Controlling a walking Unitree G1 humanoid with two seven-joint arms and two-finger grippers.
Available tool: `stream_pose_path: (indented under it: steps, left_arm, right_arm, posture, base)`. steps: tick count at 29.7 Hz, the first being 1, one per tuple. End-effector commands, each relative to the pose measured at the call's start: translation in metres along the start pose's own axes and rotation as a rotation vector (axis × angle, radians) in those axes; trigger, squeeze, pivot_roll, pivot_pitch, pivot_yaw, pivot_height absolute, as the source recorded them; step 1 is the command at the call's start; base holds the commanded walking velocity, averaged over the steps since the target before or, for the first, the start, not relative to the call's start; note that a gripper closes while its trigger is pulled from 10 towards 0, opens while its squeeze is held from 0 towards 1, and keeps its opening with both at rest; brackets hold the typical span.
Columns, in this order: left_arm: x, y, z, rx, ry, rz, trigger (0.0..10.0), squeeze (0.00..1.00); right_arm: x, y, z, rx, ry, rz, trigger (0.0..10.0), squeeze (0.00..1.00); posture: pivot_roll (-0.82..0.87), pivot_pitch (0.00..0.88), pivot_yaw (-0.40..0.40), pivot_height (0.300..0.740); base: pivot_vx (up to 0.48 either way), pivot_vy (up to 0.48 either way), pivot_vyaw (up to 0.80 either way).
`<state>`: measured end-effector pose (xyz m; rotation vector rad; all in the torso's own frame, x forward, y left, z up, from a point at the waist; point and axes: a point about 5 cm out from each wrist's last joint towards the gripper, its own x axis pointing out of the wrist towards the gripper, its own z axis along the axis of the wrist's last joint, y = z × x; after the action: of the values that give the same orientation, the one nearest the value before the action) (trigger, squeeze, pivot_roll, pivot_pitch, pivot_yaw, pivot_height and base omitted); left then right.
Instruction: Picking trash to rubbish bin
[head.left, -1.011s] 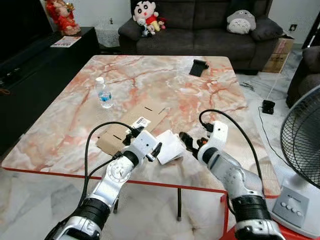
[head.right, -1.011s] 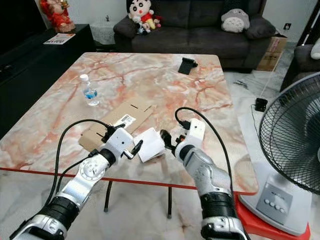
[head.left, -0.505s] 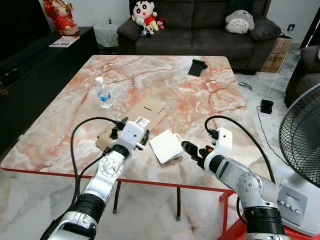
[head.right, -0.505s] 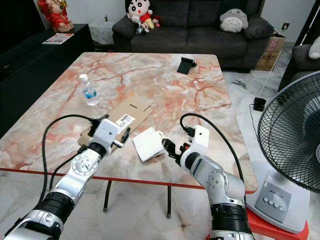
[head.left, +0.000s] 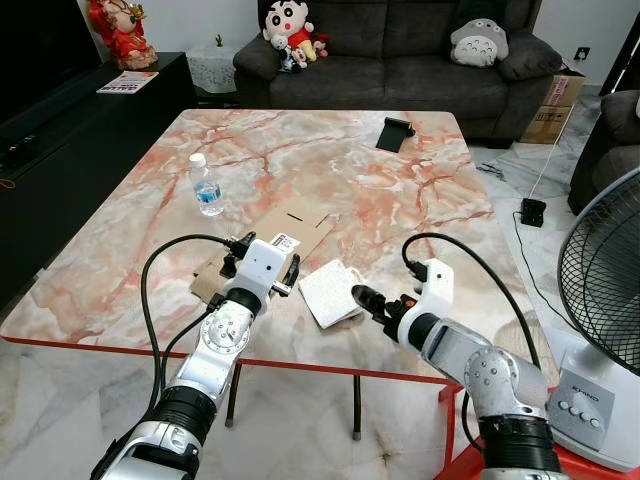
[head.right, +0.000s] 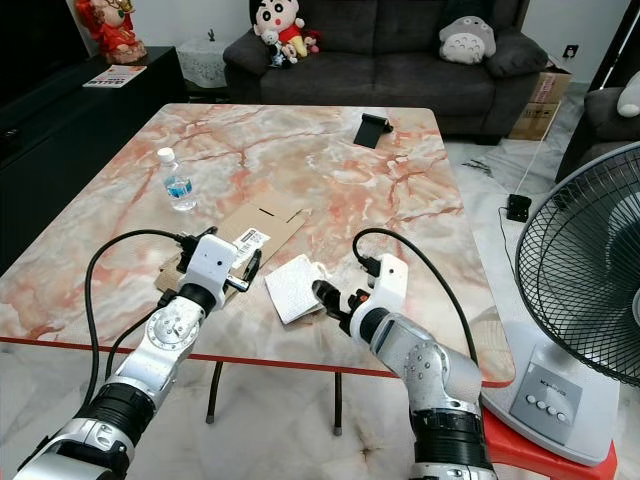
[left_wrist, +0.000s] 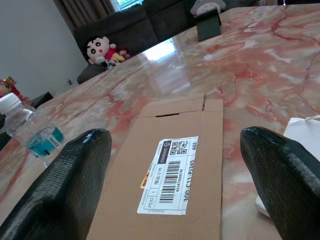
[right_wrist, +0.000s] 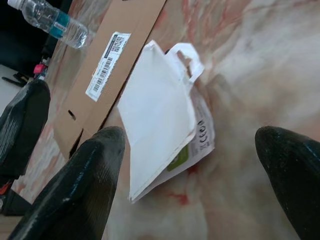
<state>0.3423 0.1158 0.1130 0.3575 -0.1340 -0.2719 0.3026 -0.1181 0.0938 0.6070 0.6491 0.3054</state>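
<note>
A large marble table with pink and rust veins and a red edge takes up the middle of the frame. Near its front edge, at lower centre, lies a flattened white paper bag with handles, and just left of it a flattened cardboard box bearing a barcode label; the bag's corner stops just short of the cardboard. A small water bottle with a blue label stands upright left of centre, well apart from both. A dark phone stand sits toward the table's far side, upper centre.

The left gripper hovers over the near end of the cardboard, its fingers spread wide on either side of the label and holding nothing. The right gripper is low over the table, just right of the paper bag, fingers parted with the bag lying between them in the wrist view, not clamped.

Beyond the table, at the top of the frame, a dark grey sofa holds a cartoon boy doll and a grey Totoro plush. A black TV cabinet runs along the upper left. A standing fan fills the lower right, and a cardboard carton stands at upper right. The floor is pale marble tile.
</note>
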Motion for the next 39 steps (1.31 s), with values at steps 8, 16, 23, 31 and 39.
stream_pose_path:
  steps: [8,16,23,31,39]
  left_arm:
    - [0.002,0.001,0.004,-0.017,-0.024,0.005,10.0,0.0]
    - [0.001,-0.003,0.005,-0.039,-0.039,-0.003,10.0,0.0]
    - [0.001,-0.006,0.007,-0.046,-0.044,-0.013,10.0,0.0]
    - [0.001,-0.006,0.007,-0.045,-0.046,-0.014,10.0,0.0]
    - [0.001,-0.005,0.007,-0.044,-0.044,-0.015,10.0,0.0]
  right_arm:
    - [0.009,0.002,-0.006,0.001,0.019,-0.009,10.0,0.0]
    - [0.019,0.014,-0.004,0.05,-0.02,0.035,10.0,0.0]
    - [0.022,0.024,0.006,0.076,-0.054,0.077,10.0,0.0]
    - [0.026,0.026,0.0,0.059,-0.03,0.083,10.0,0.0]
    - [0.026,0.023,-0.002,0.027,-0.019,0.067,10.0,0.0]
  posture:
    - [0.05,0.019,0.015,0.74]
    - [0.06,0.02,0.014,0.74]
    - [0.06,0.016,0.014,0.74]
    - [0.07,0.015,0.012,0.74]
    - [0.07,0.015,0.012,0.74]
  base:
    - [0.0,0.0,0.0]
    - [0.0,0.0,0.0]
    - [0.0,0.0,0.0]
    - [0.0,0.0,0.0]
    - [0.0,0.0,0.0]
